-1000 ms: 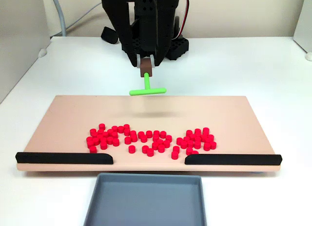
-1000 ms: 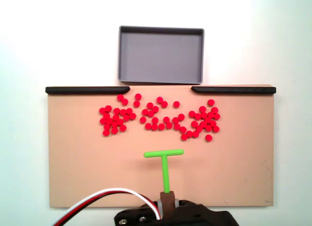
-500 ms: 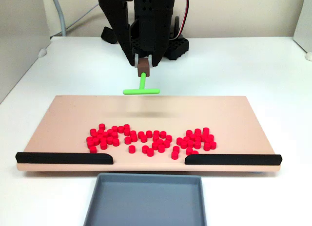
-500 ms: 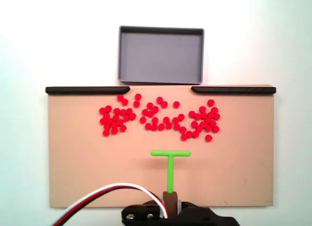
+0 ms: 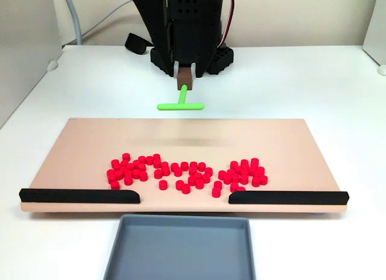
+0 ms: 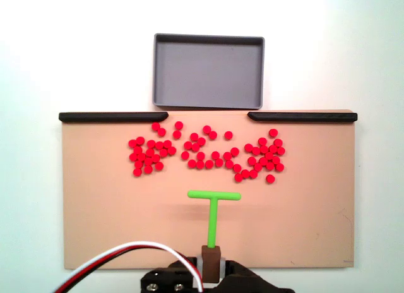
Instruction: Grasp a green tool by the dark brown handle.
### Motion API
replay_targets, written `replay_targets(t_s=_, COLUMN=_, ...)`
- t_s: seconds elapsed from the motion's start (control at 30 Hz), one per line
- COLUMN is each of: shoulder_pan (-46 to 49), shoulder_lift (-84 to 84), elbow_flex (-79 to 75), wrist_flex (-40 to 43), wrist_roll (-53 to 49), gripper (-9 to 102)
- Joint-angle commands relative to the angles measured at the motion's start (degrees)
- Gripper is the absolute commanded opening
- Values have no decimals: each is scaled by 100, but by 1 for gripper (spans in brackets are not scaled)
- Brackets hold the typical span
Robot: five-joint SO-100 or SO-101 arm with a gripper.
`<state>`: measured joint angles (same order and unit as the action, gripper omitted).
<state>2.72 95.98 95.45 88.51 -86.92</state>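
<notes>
The green tool (image 5: 181,104) (image 6: 213,212) hangs in the air over the arm's side of the tan board, stem upright, crossbar pointing toward the red cylinders. Its dark brown handle (image 5: 183,78) (image 6: 211,257) is clamped between the black fingers of my gripper (image 5: 184,75) (image 6: 211,268), which is shut on it. The arm's black body rises behind the tool in a fixed view and hides the upper end of the handle.
A tan board (image 5: 84,141) (image 6: 95,217) carries several red cylinders (image 5: 187,171) (image 6: 208,155) in three loose clusters. Two black strips (image 5: 78,195) (image 5: 288,197) line the board's edge with a gap between them. A grey tray (image 5: 181,247) (image 6: 208,71) sits beyond that gap.
My gripper has lifted the green tool higher and drawn it back toward the arm's base, after a small sideways swing. The cylinders, board and tray have not moved.
</notes>
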Motion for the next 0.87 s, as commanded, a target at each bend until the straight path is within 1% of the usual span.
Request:
replay_targets(t_s=0.0, shoulder_pan=-26, shoulder_lift=44, elbow_flex=-141, wrist_flex=-9, wrist_roll=0, gripper=0)
replay_targets(t_s=0.83, shoulder_pan=18, shoulder_lift=-79, elbow_flex=-176, wrist_flex=-18, wrist_roll=-88, gripper=0)
